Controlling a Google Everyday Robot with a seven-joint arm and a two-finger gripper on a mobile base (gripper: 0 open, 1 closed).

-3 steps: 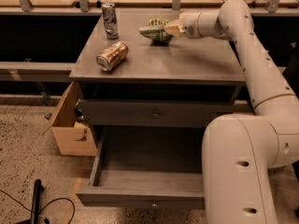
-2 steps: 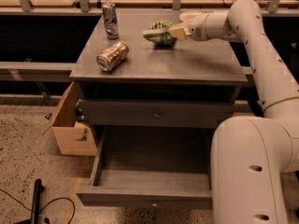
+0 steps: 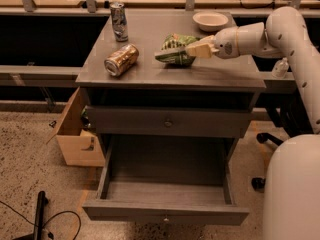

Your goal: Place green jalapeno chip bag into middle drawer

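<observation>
Bag in gripper, over tabletop

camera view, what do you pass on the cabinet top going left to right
gold can → green jalapeno chip bag → gripper, its fingers closed on the bag's right end. Left out: upright can and white bowl, since they overlap these sideways.

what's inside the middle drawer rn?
Only bare grey floor shows in the middle drawer. Its rear part is covered by the closed drawer front above. The green jalapeno chip bag is up at the cabinet top, held by the gripper.
</observation>
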